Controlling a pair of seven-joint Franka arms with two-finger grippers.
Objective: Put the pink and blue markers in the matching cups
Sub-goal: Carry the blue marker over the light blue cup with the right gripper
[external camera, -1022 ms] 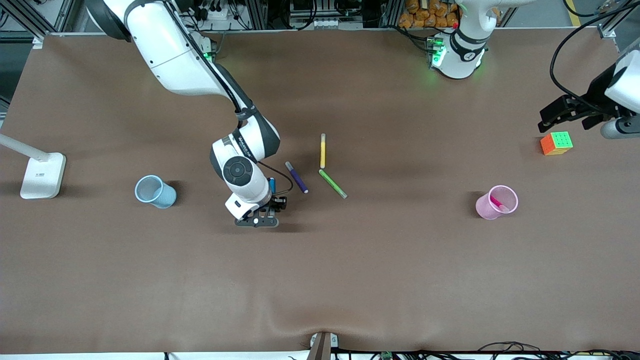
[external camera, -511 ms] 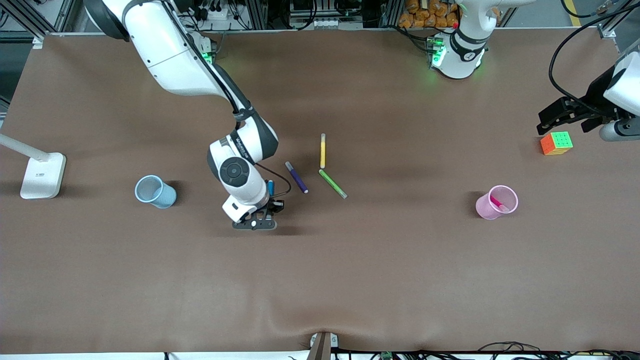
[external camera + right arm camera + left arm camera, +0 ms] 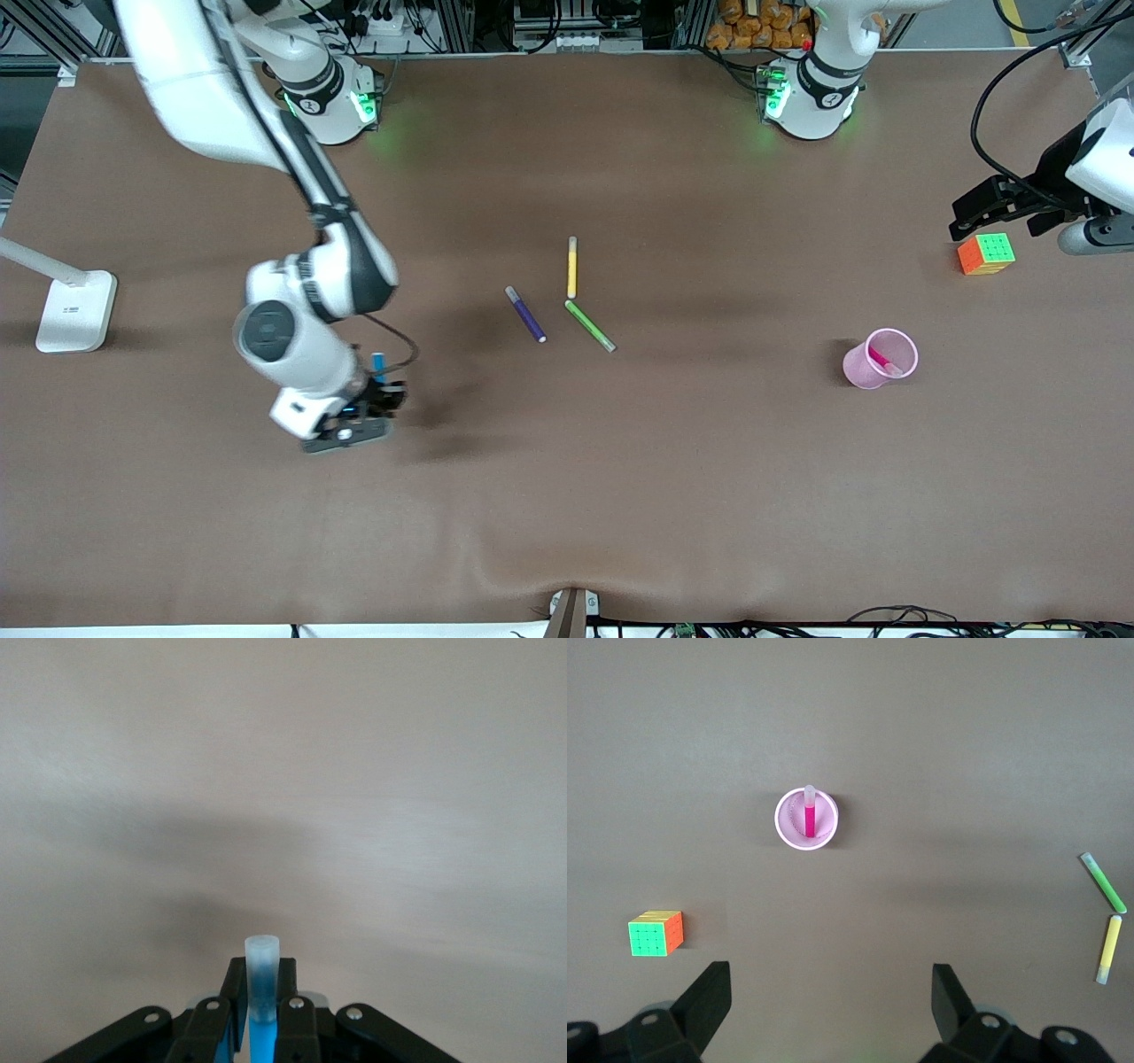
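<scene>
**Blue marker held up, pink marker in its cup**

The right end effector (image 3: 376, 400) pinches the blue marker (image 3: 378, 365) between its two fingers. In the right wrist view the blue marker (image 3: 261, 992) stands up between the pressed fingers, with its pale tip on top. The end effector hangs in the air over the bare brown desk (image 3: 620, 487), toward the right arm's end. The light blue cup cannot be seen; the right arm covers that part of the desk.

The pink marker (image 3: 880, 359) leans inside the pink cup (image 3: 877, 359). The cup stands upright toward the left arm's end of the desk. The left wrist view looks down into the pink cup (image 3: 784, 828) and shows the pink marker (image 3: 809, 815) in it.

The left end effector (image 3: 983, 206) waits with its fingers spread wide, over the desk near a colorful cube (image 3: 985, 253).

A purple marker (image 3: 526, 315), a yellow marker (image 3: 572, 268) and a green marker (image 3: 589, 325) lie near the middle of the desk. A white lamp base (image 3: 75, 310) sits at the right arm's end.
</scene>
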